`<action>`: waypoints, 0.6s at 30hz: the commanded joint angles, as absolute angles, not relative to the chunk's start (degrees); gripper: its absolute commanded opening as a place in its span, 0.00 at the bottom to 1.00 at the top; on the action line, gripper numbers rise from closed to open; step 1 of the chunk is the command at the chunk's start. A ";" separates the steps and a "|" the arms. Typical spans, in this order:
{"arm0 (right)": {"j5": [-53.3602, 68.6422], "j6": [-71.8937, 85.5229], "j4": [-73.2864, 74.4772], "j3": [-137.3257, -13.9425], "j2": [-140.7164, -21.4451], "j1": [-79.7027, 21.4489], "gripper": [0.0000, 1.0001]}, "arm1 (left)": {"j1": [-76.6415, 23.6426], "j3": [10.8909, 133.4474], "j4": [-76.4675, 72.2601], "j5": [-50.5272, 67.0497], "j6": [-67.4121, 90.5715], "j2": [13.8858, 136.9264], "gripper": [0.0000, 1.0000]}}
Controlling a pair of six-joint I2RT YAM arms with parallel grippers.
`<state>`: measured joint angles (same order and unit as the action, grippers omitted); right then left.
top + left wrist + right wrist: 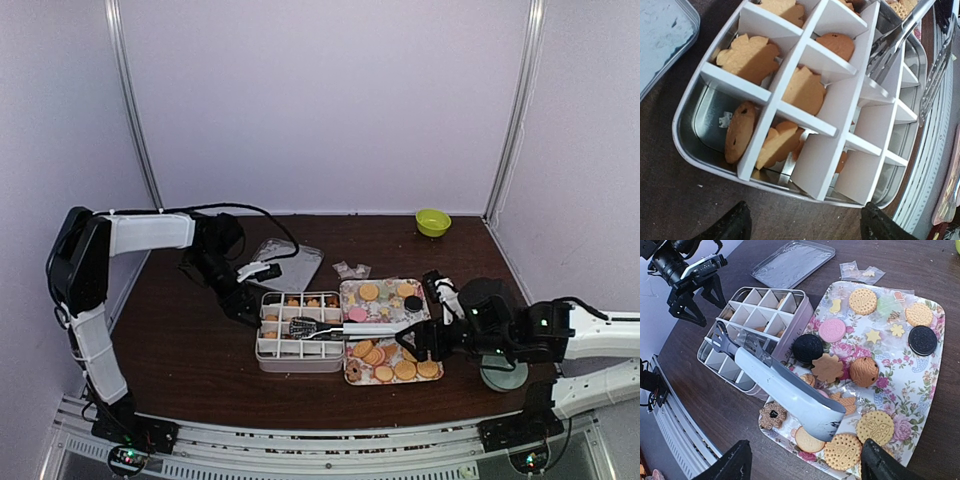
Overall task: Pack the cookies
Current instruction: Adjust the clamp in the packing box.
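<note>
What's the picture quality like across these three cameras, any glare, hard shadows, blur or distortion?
Top external: soft, even light, sharp but small, wall poles slanting inward. Left wrist: white dividers glare bright and shade compartments of the tin. Right wrist: wide-angle stretch at the edges, pale sheen on the tongs, floral tray crisp, own fingers black silhouettes.

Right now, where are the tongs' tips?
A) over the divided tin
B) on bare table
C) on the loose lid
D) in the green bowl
A: the tongs lie with their tips over the white dividers of the tin and their handle end back over the floral tray.
</note>
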<state>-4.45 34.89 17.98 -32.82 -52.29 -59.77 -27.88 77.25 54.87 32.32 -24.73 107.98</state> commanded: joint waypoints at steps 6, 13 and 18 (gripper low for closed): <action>-4.25 20.65 16.18 -37.72 -60.82 -60.32 0.70 | -29.17 79.84 53.53 30.87 -25.20 112.17 0.76; -12.79 6.90 27.90 -46.48 -65.91 -62.32 0.65 | -29.09 78.96 53.54 29.49 -25.89 112.03 0.75; -15.93 -4.47 33.84 -51.45 -69.46 -65.99 0.60 | -29.09 78.53 53.54 29.86 -26.19 111.37 0.75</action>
